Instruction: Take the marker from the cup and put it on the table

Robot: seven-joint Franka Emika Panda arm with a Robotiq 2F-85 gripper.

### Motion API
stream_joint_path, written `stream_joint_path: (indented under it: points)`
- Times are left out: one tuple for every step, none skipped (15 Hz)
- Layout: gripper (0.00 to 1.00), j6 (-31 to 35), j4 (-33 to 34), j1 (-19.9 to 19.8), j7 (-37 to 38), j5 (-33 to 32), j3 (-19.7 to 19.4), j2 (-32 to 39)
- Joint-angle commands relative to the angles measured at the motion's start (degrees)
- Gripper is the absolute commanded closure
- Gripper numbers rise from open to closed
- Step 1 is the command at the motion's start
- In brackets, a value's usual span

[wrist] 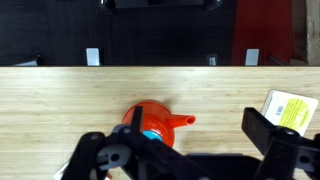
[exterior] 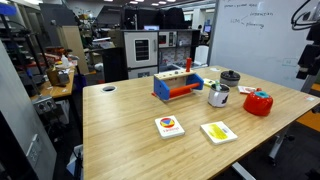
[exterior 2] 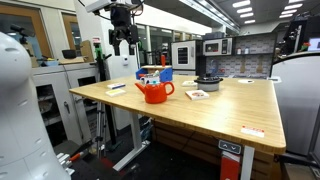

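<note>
The silvery metal cup (exterior: 218, 95) stands upright on the wooden table (exterior: 130, 125), between a blue and orange toy and a red container. The marker is too small to make out; it may be the dark bit at the cup's rim. My gripper (exterior 2: 122, 38) hangs high above the table's edge, well apart from the cup, and also shows in an exterior view (exterior: 305, 64). In the wrist view the gripper (wrist: 180, 150) is open and empty, with the red container below it. The cup does not show in the wrist view.
The red spouted container (wrist: 150, 118) (exterior: 258, 102) (exterior 2: 154, 92) stands near the cup. The blue and orange toy (exterior: 178, 85), a dark round bowl (exterior: 231, 77) and two cards (exterior: 169, 126) (exterior: 218, 131) lie on the table. A round hole (exterior: 109, 89) is near one corner.
</note>
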Motion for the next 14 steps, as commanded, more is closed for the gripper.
stream_joint_path:
  points:
    - [0.00, -0.1, 0.1, -0.2, -0.1, 0.1, 0.2, 0.0]
    - [0.00, -0.1, 0.1, -0.2, -0.1, 0.1, 0.2, 0.0]
    - [0.00, -0.1, 0.1, -0.2, -0.1, 0.1, 0.2, 0.0]
    - [0.00, -0.1, 0.1, -0.2, -0.1, 0.1, 0.2, 0.0]
    - [0.00, -0.1, 0.1, -0.2, -0.1, 0.1, 0.2, 0.0]
    - [0.00, -0.1, 0.1, -0.2, -0.1, 0.1, 0.2, 0.0]
    - [0.00, -0.1, 0.1, -0.2, -0.1, 0.1, 0.2, 0.0]
    - [0.00, -0.1, 0.1, -0.2, -0.1, 0.1, 0.2, 0.0]
    - [0.00, -0.1, 0.1, -0.2, -0.1, 0.1, 0.2, 0.0]
    - [0.00, -0.1, 0.1, -0.2, -0.1, 0.1, 0.2, 0.0]
    - [0.00, -0.1, 0.1, -0.2, -0.1, 0.1, 0.2, 0.0]
    - [0.00, -0.1, 0.1, -0.2, -0.1, 0.1, 0.2, 0.0]
    - [0.00, -0.1, 0.1, -0.2, -0.1, 0.1, 0.2, 0.0]
    - [0.00, -0.1, 0.1, -0.2, -0.1, 0.1, 0.2, 0.0]
